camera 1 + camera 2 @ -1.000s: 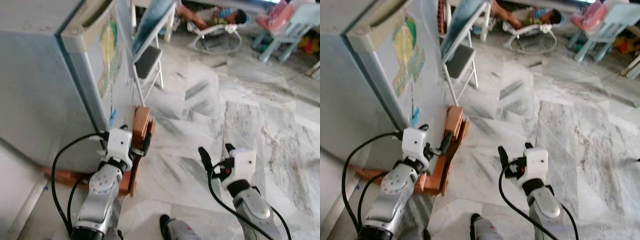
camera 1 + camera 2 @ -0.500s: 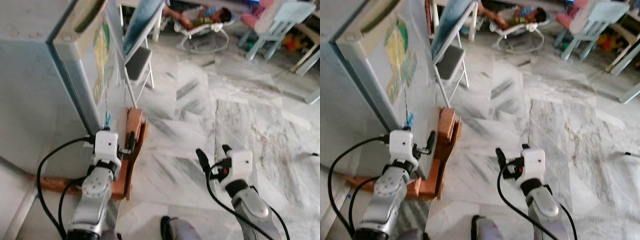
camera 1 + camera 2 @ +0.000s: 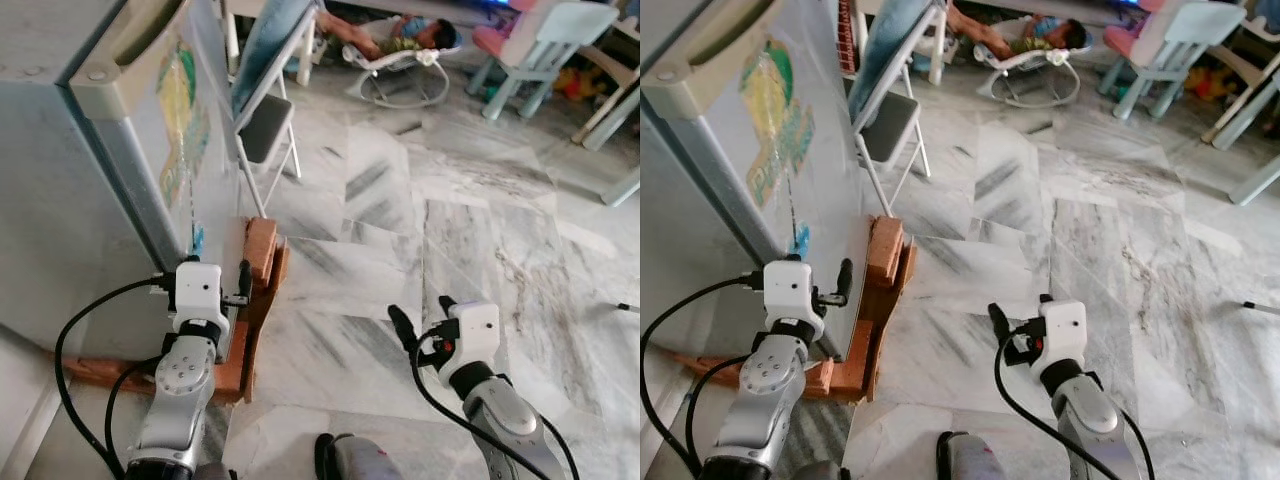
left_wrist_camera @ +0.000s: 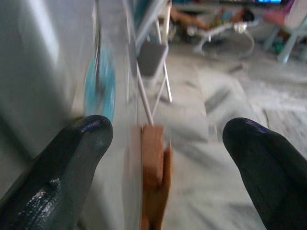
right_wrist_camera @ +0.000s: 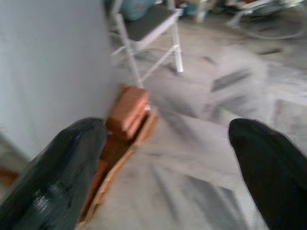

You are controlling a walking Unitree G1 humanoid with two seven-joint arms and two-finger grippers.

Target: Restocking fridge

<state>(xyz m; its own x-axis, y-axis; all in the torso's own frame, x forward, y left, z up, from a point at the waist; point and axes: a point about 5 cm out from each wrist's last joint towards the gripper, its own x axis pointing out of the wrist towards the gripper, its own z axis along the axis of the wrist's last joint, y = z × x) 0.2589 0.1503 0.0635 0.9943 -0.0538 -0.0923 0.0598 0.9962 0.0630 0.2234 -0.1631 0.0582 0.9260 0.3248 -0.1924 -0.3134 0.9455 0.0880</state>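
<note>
The grey fridge (image 3: 70,200) stands at my left, its door (image 3: 190,140) carrying colourful stickers. It rests on a low wooden base (image 3: 262,250). My left gripper (image 3: 232,282) is open and well above the floor by the edge of the door, just left of the wooden block. In the left wrist view the door's edge (image 4: 130,96) runs between the two black fingers (image 4: 72,163), which stand wide apart with nothing held. My right gripper (image 3: 420,315) hangs open over the marble floor to the right, empty; its fingers (image 5: 62,167) are spread.
A folding chair (image 3: 265,125) stands just beyond the fridge door. Farther back are a baby bouncer (image 3: 400,60) with a person lying in it and small pale-blue chairs (image 3: 540,45). Marble floor (image 3: 480,220) spreads to the right. My foot (image 3: 345,462) is at the bottom.
The camera has shifted with the robot's movement. My left gripper has moved left off the wooden block, toward the edge of the fridge door. The right gripper holds the same open pose.
</note>
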